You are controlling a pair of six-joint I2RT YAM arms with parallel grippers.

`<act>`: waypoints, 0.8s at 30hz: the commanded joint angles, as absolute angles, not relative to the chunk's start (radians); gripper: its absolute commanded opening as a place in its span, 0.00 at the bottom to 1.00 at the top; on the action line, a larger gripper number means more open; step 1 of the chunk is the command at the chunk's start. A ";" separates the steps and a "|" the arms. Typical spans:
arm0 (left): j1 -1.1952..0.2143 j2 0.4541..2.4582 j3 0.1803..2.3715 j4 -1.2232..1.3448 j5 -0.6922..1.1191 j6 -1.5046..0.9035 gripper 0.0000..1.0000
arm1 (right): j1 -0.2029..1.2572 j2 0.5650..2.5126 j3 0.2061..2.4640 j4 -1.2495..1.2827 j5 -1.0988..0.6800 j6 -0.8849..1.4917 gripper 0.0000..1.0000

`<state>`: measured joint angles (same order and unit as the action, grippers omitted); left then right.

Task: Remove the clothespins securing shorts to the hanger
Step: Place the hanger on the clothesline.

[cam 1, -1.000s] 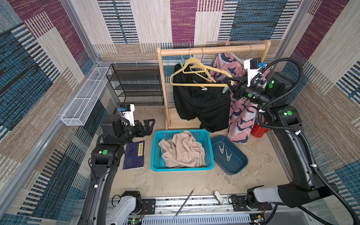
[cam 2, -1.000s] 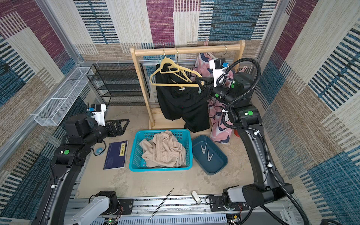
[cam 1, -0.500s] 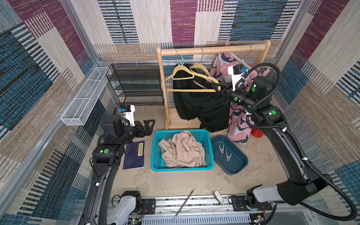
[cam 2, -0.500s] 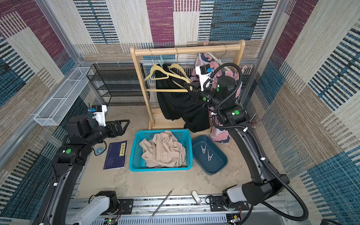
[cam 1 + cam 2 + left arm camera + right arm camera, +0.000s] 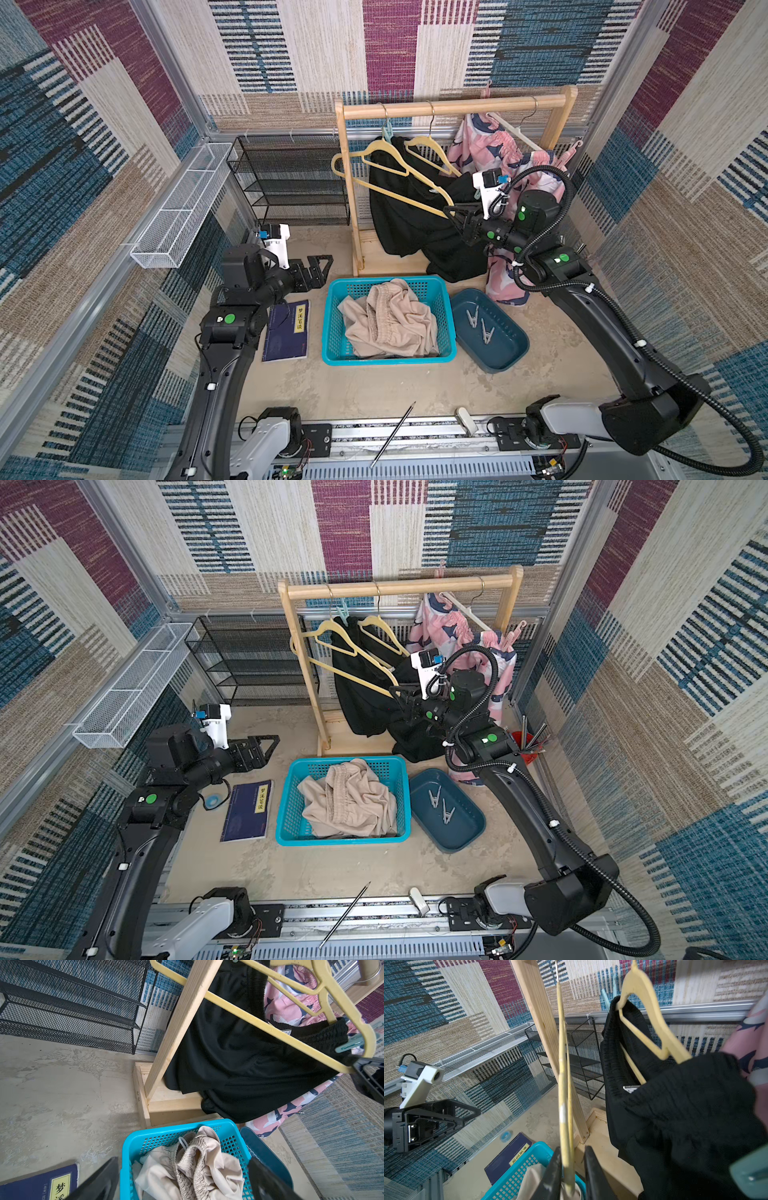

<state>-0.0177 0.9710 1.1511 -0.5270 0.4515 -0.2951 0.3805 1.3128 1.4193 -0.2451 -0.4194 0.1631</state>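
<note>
Mint clothespin (image 5: 749,1176), just beside right gripper (image 5: 572,1149)

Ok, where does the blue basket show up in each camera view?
Top view: blue basket mid-floor, between the book and the dark tray.
Top view: basket in the same spot.
Left wrist: basket in front of the wooden rack post, beige shorts inside.
Right wrist: only a basket corner, beside the book.
Shared landmark: the wooden rack post.
</note>
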 commanded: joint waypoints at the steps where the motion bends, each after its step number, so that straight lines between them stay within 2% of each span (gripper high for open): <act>1: -0.018 0.975 1.145 -0.492 0.475 -0.312 0.99 | 0.383 1.292 1.393 -0.213 -0.428 0.186 0.24; 14: -0.016 0.989 1.144 -0.485 0.489 -0.322 0.99 | 0.383 1.273 1.318 -0.205 -0.434 0.196 0.27; 19: -0.015 0.997 1.147 -0.481 0.491 -0.321 0.99 | 0.382 1.267 1.306 -0.208 -0.440 0.192 0.32; 21: -0.016 1.004 1.150 -0.482 0.492 -0.321 0.99 | 0.383 1.262 1.307 -0.223 -0.441 0.182 0.38; 24: -0.015 1.010 1.155 -0.485 0.496 -0.318 0.99 | 0.383 1.240 1.307 -0.257 -0.414 0.172 0.55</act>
